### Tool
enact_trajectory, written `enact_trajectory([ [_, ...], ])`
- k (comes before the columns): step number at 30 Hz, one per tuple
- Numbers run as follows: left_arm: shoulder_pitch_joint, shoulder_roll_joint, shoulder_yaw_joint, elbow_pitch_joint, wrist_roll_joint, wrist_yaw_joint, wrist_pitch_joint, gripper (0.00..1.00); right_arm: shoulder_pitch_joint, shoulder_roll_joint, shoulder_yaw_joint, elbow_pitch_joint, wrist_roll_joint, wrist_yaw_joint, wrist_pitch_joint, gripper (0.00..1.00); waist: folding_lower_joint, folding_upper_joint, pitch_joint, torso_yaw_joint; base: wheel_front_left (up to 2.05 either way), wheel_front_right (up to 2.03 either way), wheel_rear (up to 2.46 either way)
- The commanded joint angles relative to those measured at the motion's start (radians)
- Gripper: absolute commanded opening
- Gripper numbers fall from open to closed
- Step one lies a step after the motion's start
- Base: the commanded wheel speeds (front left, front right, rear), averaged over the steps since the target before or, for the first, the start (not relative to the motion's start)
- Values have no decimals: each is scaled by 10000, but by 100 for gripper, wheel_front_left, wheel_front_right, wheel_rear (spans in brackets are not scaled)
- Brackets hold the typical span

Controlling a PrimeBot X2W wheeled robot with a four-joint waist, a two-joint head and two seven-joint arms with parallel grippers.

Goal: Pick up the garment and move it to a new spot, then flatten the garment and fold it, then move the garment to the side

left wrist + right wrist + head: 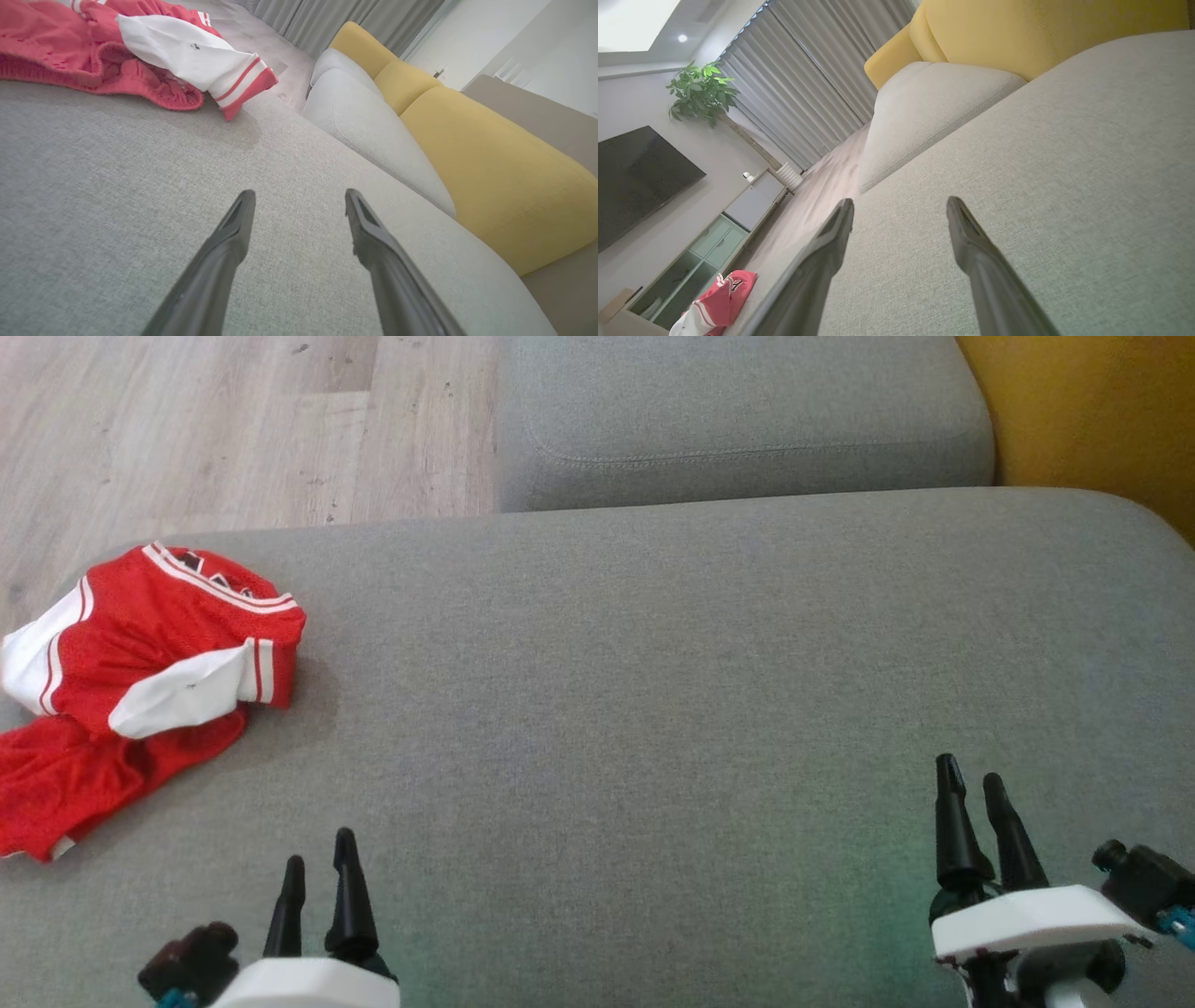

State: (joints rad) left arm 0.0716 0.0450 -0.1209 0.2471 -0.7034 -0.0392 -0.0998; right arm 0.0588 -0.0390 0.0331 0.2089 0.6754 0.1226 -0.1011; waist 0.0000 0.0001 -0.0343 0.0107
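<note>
Grey fabric lies under both my arms: a broad seat cushion (pixel 653 663) taking up most of the head view. Closest to me, at the lower left, my left gripper (pixel 320 849) points forward with its jaws spread wide and nothing between them; its wrist view has bare cushion in the gap. At the lower right, my right gripper (pixel 971 770) reaches a little further forward, jaws just as wide and also empty. I can't tell whether either set of tips touches the fabric.

Ahead and to the left of the left gripper, near the cushion's left edge, sits the garment (pixel 140 644), a crumpled red heap with white panels and red-and-white striped trim. It is clear of the left gripper and well apart from the right one.

Past the far edge is a second cushion (pixel 738 411), also grey, with pale wood floor (pixel 187 429) on its left and a yellow backrest (pixel 1092 411) on its right. Furthest off, the right wrist view catches grey curtains (pixel 808 84), a potted plant (pixel 700 88), a dark screen (pixel 635 177) and a low cabinet (pixel 714 233).
</note>
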Motion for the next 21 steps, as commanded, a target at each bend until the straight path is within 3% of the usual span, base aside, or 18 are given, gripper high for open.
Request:
enact_trajectory([
  [1,-164,50,101,-286,389,49,-183,100,-190,-74,244,-416,-410,49,-178,100,0,-1,-3,4,0,0,0],
  [21,-55,95,-200,-24,2458,361,-746,100,-120,-89,591,-445,-2919,62,-738,100,0,-1,-48,68,0,0,0],
])
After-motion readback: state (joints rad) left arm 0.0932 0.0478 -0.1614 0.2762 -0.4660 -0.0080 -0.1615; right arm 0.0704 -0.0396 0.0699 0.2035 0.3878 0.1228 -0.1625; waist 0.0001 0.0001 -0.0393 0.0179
